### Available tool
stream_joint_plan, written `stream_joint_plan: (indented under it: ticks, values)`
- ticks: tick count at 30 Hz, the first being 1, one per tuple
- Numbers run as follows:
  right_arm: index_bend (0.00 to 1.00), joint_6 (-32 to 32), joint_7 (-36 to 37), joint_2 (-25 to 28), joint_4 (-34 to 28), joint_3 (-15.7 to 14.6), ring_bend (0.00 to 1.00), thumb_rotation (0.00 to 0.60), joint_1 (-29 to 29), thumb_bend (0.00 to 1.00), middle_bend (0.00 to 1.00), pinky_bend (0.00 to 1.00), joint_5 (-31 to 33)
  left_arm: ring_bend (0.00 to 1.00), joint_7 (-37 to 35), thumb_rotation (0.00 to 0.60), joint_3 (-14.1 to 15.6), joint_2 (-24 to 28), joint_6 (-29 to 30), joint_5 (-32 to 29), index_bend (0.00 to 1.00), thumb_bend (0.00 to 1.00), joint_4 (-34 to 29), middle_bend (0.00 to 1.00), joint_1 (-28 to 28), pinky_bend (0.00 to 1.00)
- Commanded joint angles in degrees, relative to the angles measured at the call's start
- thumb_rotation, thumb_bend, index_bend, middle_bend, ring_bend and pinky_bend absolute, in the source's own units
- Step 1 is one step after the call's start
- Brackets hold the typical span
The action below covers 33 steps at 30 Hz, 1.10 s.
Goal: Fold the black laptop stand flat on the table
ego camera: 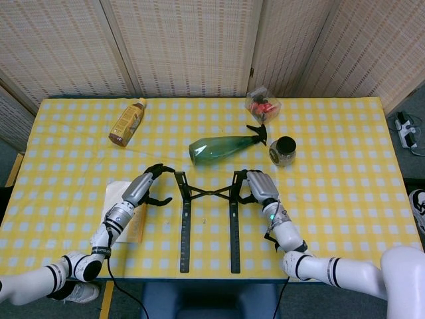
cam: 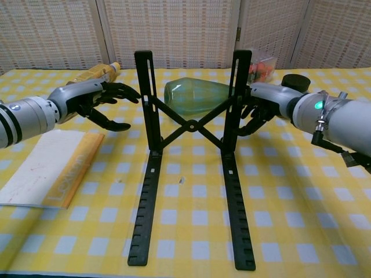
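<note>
The right hand (cam: 264,99) had its fingers curled against the right upright of the black laptop stand (cam: 191,168), though whether they truly gripped it could not be told. The left hand (cam: 95,103) hung spread and empty just beside the left upright. The stand stood unfolded mid-table (ego camera: 345,153), before a green spray bottle (ego camera: 222,147).

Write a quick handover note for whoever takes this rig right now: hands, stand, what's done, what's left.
Left robot hand: open, fingers spread just left of the stand's left upright, not gripping.
Right robot hand: fingers curled at the right upright; contact likely, grip unclear.
Black laptop stand: mid-table, uprights still raised, cross-brace spread, base rails flat on the yellow checked tablecloth.
Done: both hands in position.
Left: push the uprights down until the stand lies flat.
</note>
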Motion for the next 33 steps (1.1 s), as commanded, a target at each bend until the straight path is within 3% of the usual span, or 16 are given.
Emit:
stream_joint_plan:
  ticks: [1, 2, 9, 12, 24, 33]
  values:
    - [0.65, -1.0, 1.3, 1.0, -1.2, 0.1, 0.24, 0.600, -0.6, 0.55, 0.30, 0.19, -1.2, 0.05, -0.1, 0.600, 0.0, 0.4, 0.3, 0.2, 0.23, 0.30, -0.3, 0.20, 0.2, 0.00]
    - [0.62, -1.5, 2.0, 1.6, -1.7, 0.1, 0.24, 0.600, -0.8, 0.55, 0.29, 0.19, -1.6, 0.05, -0.1, 0.600, 0.1, 0.6, 0.4, 0.3, 0.23, 0.30, -0.5, 0.20, 0.4, 0.00]
    - [0.17, -4.2, 5.9, 6.5, -6.1, -1.1, 0.15, 0.600, -3.1, 0.56, 0.17, 0.10, -7.5, 0.02, 0.1, 0.600, 0.8, 2.9, 1.8, 1.4, 0.20, 0.29, -2.2, 0.18, 1.5, 0.00]
    - [0.07, -4.3, 7.4, 8.4, -7.9, -1.7, 0.12, 0.600, -4.1, 0.56, 0.14, 0.04, -10.6, 0.01, 0.4, 0.600, 1.1, 3.8, 2.1, 1.7, 0.18, 0.28, -3.0, 0.17, 1.9, 0.00]
    - [0.04, -4.0, 13.5, 17.9, -17.1, -8.3, 0.10, 0.600, -9.9, 0.56, 0.12, 0.02, -27.6, 0.01, 2.9, 0.600, 2.2, 7.6, 5.5, 3.8, 0.18, 0.28, -6.0, 0.16, 3.7, 0.00]
    - [0.04, -2.0, 17.9, 24.1, -20.3, -13.3, 0.10, 0.600, -13.9, 0.56, 0.12, 0.01, -37.3, 0.01, 4.8, 0.600, 3.4, 11.6, 8.4, 6.1, 0.17, 0.26, -8.0, 0.16, 5.3, 0.00]
